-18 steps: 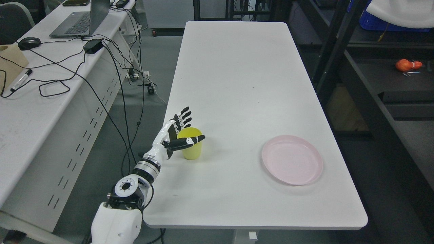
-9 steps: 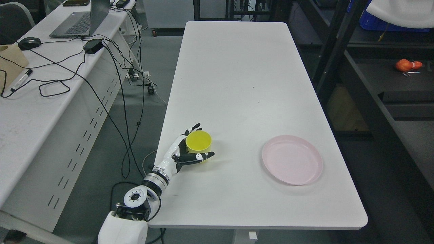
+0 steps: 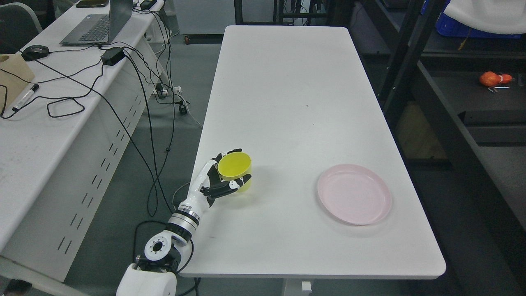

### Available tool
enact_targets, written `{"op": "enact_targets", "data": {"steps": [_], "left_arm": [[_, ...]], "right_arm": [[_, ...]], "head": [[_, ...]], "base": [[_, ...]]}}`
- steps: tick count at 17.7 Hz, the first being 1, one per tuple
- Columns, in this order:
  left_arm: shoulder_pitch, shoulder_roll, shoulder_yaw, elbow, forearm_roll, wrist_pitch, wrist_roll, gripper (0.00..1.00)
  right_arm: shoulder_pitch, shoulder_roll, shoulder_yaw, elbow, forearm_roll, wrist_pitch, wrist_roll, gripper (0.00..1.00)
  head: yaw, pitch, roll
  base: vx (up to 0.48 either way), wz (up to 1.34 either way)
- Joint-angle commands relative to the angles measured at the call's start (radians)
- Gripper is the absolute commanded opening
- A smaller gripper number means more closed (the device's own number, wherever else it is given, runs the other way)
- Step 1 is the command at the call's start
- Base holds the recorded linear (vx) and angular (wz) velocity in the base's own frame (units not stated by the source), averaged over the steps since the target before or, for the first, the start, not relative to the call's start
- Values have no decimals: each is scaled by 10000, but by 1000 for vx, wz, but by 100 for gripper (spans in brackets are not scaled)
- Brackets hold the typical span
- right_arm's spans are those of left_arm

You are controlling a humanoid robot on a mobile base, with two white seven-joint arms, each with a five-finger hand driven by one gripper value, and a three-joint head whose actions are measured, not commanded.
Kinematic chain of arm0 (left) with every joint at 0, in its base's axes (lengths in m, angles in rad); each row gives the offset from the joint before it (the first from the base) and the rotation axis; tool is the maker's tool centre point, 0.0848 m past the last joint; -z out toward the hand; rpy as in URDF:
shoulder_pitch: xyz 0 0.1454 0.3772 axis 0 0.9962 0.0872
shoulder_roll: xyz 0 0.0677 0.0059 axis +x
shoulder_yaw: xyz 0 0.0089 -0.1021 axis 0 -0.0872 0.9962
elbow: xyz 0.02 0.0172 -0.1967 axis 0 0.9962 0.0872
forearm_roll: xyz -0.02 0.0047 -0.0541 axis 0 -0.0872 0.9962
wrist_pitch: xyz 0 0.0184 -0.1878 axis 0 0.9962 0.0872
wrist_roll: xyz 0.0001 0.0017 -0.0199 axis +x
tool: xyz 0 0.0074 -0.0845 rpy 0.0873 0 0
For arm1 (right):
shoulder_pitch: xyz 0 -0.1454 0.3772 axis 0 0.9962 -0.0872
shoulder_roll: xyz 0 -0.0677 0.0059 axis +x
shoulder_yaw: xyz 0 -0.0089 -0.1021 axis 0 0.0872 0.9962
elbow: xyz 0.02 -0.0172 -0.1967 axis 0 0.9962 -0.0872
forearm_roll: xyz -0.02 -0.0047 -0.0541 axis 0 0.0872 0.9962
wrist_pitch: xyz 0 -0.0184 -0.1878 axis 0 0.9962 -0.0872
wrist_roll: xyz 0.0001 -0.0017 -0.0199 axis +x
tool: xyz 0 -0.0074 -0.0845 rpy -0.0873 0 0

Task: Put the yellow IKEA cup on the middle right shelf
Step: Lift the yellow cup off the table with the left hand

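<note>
A yellow cup (image 3: 235, 169) sits near the left edge of the white table (image 3: 287, 102), tilted with its mouth facing up and toward me. My left hand (image 3: 226, 176) wraps around it, thumb across the near side and fingers curled behind the rim. Its white forearm rises from the lower left corner. Whether the cup's base still touches the table is hidden. The dark shelf unit (image 3: 460, 107) stands to the right of the table. My right arm does not show.
A pink plate (image 3: 354, 194) lies on the table's right side. On the left stands a white desk (image 3: 53, 123) with a laptop (image 3: 98, 22), a mouse, a marker and trailing cables. An orange object (image 3: 493, 78) rests on a shelf.
The left hand's fingers have closed around the cup. Cup and hand shifted slightly left and up, and the cup now tilts toward me.
</note>
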Motion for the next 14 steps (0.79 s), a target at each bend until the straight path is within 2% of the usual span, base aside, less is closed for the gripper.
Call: {"op": "enact_targets", "data": {"steps": [1, 5, 9, 14], "left_arm": [[729, 174, 678, -918, 964, -658, 22, 0], [1497, 174, 1278, -2811, 1270, -658, 22, 0], [2370, 174, 1172, -3746, 1317, -658, 22, 0], [2894, 174, 834, -4024, 1317, -827, 22, 1]], "right_arm": [[139, -175, 168, 0, -245, 8, 5, 99], [139, -175, 168, 0, -245, 8, 5, 99], [139, -175, 168, 0, -245, 8, 5, 99], [139, -175, 168, 0, -245, 8, 5, 99]], "head": [[0, 0, 0], [0, 0, 0], [0, 0, 0], [0, 0, 0]], "base": [[0, 0], [0, 0], [-29, -14], [-139, -163]]}}
